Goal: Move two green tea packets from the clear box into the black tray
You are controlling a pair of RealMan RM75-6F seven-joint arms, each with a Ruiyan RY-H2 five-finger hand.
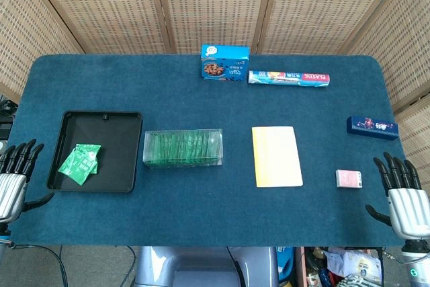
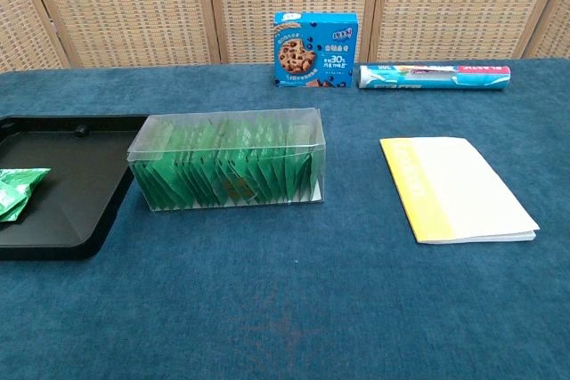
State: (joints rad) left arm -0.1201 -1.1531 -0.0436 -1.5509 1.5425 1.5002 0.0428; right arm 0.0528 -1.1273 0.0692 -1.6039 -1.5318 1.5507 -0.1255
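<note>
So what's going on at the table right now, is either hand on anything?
Neither. The left hand and right hand both hover open at the table's near corners, holding nothing. Green tea packets already lie in the black tray, apparently two, though they overlap. The clear box beside the tray holds many more packets, standing upright. Going by how things lie, the move looks only just begun.

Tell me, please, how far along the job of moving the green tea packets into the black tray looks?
It looks only just begun: green tea packets, apparently two, overlapping, lie in the black plastic tray. Nothing is in hand: the left hand and right hand hover open at the table's edges. The clear plastic box keeps the remaining packets; many are left to move.
</note>
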